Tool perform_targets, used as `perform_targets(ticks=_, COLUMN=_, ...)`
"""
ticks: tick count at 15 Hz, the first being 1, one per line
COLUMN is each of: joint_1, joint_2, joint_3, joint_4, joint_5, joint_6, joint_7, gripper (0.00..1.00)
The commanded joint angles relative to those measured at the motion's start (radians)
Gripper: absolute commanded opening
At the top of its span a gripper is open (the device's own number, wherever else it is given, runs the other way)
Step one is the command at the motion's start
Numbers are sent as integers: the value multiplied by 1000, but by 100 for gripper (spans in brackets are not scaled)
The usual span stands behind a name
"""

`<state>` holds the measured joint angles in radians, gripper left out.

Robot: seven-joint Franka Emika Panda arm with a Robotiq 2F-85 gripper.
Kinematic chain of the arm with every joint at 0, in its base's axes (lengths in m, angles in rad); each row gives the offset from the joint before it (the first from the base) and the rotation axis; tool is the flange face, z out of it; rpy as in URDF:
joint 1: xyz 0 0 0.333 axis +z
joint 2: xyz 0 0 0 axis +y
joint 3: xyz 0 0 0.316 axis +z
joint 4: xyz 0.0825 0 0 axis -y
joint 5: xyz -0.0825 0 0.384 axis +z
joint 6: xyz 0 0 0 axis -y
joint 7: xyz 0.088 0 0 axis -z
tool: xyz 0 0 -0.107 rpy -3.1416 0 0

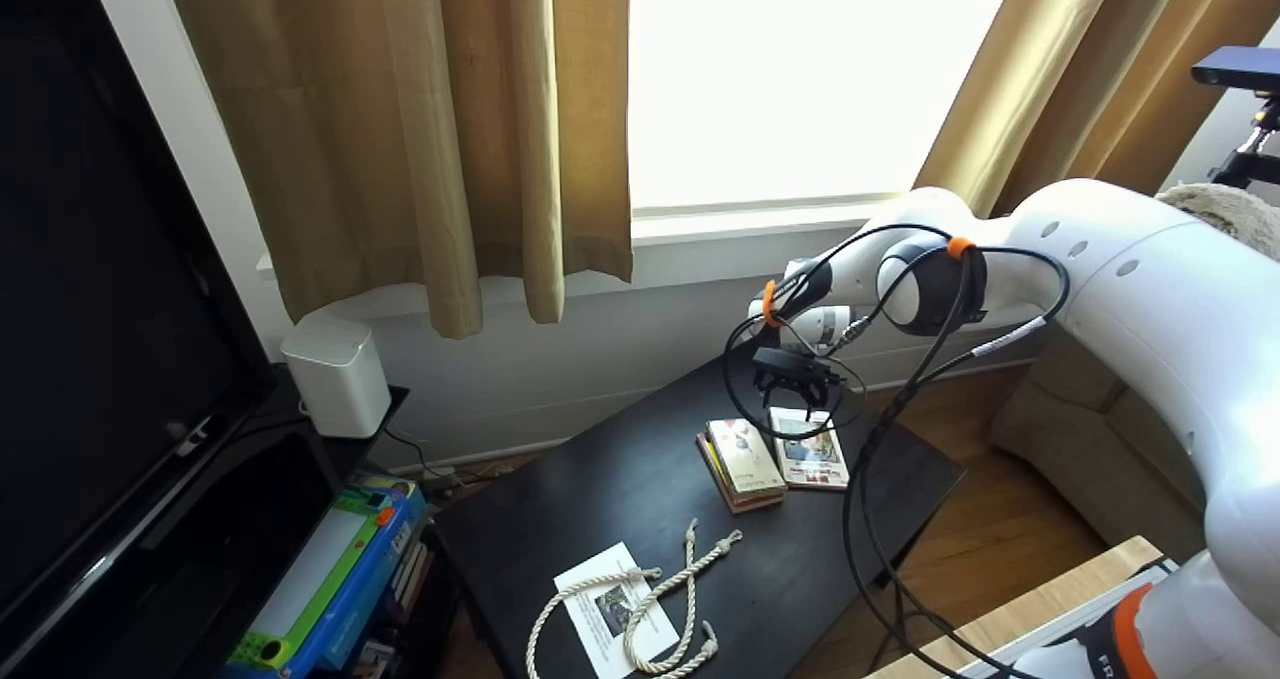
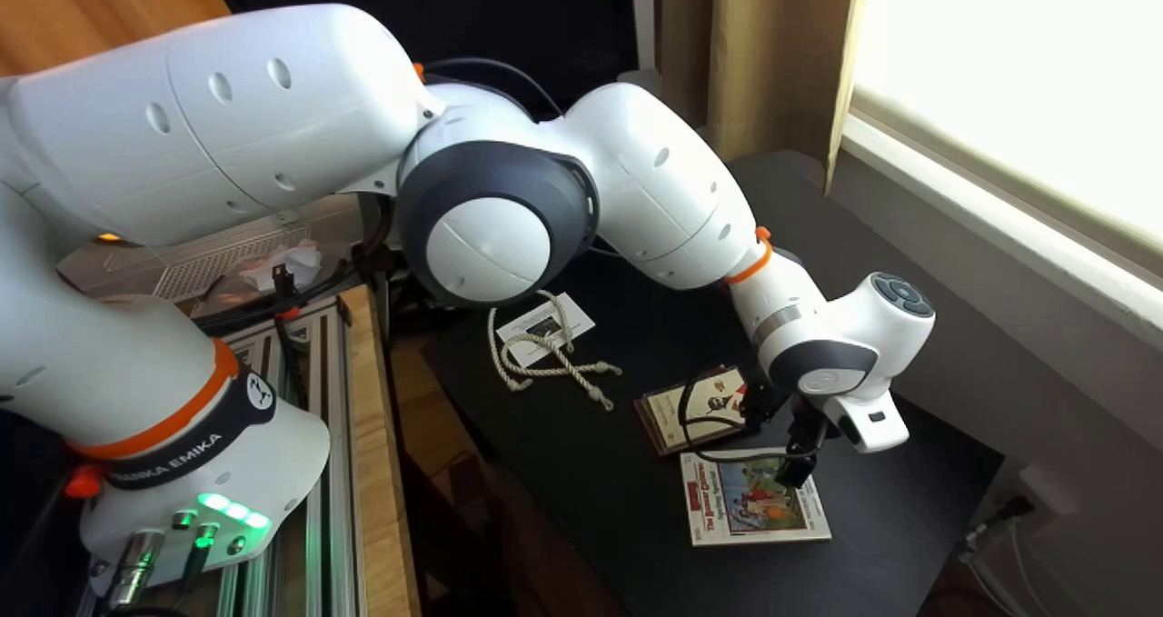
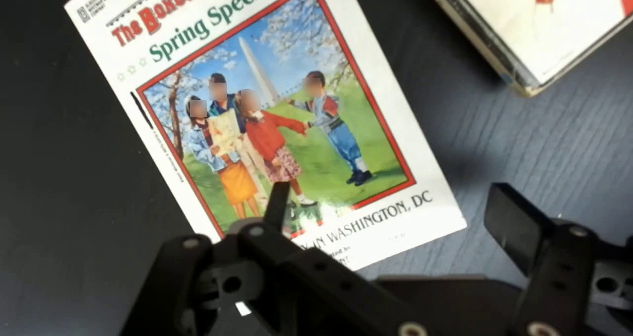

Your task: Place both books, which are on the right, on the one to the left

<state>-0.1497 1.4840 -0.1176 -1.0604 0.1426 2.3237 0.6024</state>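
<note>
A white picture book with a red-framed scene (image 1: 822, 467) lies flat on the dark table. It shows in the other views too (image 2: 754, 508) (image 3: 277, 103). Left of it in an exterior view is a small stack of books (image 1: 745, 456) with a cream top cover and brownish edges, also seen elsewhere (image 2: 718, 401) (image 3: 559, 24). How many books are stacked I cannot tell. My gripper (image 1: 790, 405) is open and empty above the picture book's end. In the wrist view its fingers (image 3: 389, 197) stand apart, one over the cover, one over bare table beside it.
A white printed card (image 1: 595, 629) with a knotted rope (image 1: 690, 599) on it lies at another part of the table (image 1: 560, 489). A white box-shaped device (image 1: 338, 374) stands beside the TV (image 1: 110, 259). Loose black cables hang from the arm near the books.
</note>
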Motion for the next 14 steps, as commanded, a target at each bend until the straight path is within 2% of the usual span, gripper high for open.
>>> perform_targets(ticks=1, joint_1=30, joint_2=0, joint_3=-20, joint_4=-40, joint_5=-40, joint_6=23, joint_7=-91, gripper=100)
perform_targets(ticks=6, joint_1=43, joint_2=1, joint_3=-21, joint_4=-92, joint_5=-63, joint_6=118, joint_7=-188, gripper=100)
perform_targets(ticks=7, joint_1=47, joint_2=1, joint_3=-26, joint_4=-100, joint_5=-68, joint_6=129, joint_7=-198, gripper=97)
perform_targets(ticks=8, joint_1=48, joint_2=1, joint_3=-28, joint_4=-108, joint_5=-69, joint_6=145, joint_7=-205, gripper=74)
perform_targets(ticks=10, joint_1=52, joint_2=2, joint_3=-34, joint_4=-123, joint_5=-73, joint_6=168, joint_7=-216, gripper=70)
perform_targets(ticks=12, joint_1=52, joint_2=1, joint_3=-35, joint_4=-132, joint_5=-71, joint_6=184, joint_7=-225, gripper=53)
perform_targets(ticks=14, joint_1=50, joint_2=51, joint_3=-37, joint_4=-55, joint_5=-64, joint_6=164, joint_7=-227, gripper=39)
